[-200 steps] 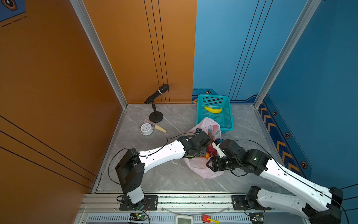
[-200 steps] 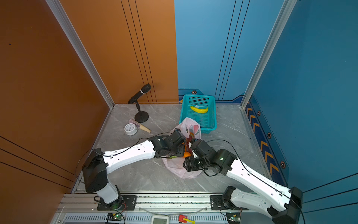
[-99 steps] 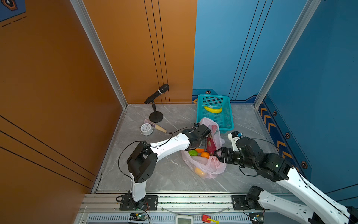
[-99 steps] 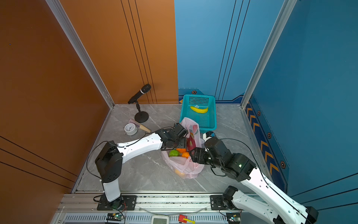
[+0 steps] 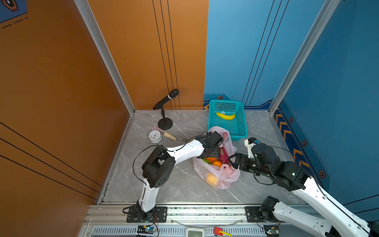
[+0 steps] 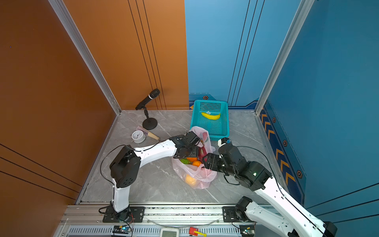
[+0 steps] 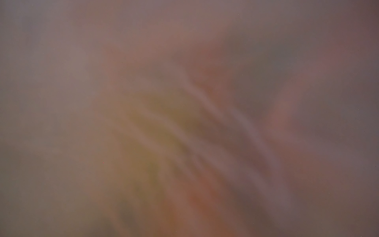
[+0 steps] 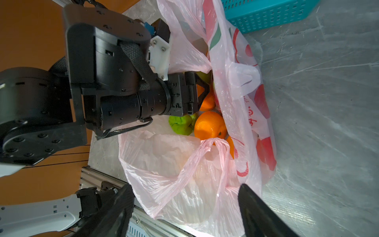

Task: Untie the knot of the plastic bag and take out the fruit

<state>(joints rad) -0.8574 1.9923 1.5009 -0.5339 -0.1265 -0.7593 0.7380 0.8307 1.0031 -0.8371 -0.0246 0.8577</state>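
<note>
The pale-pink plastic bag [image 5: 220,176] lies open on the grey floor, also shown in the right wrist view [image 8: 164,174]. No knot shows; its handle loops [image 8: 214,143] hang loose. Fruit sits in its mouth: an orange tangerine [image 8: 209,127], a green bumpy one [image 8: 181,125], a magenta dragon fruit [image 5: 222,153] and a yellow-orange one under the film [image 5: 212,178]. My left gripper [image 5: 210,157] reaches into the bag mouth, one finger [image 8: 203,88] against a second tangerine [image 8: 207,102]; its opening is hidden, and pink film blurs the left wrist view. My right gripper [image 8: 185,205] stands open beside the bag, loose film between its fingers.
A teal basket [image 5: 239,131] holding a banana [image 5: 225,116] stands just behind the bag. A microphone on a stand [image 5: 165,100] and a white alarm clock [image 5: 155,136] are at the back left. A metal rail [image 5: 205,209] runs along the front edge.
The right arm has drawn back to the right, off the bag. The left arm has folded up and reaches in from the left. The bag mouth now lies open, fruit exposed.
</note>
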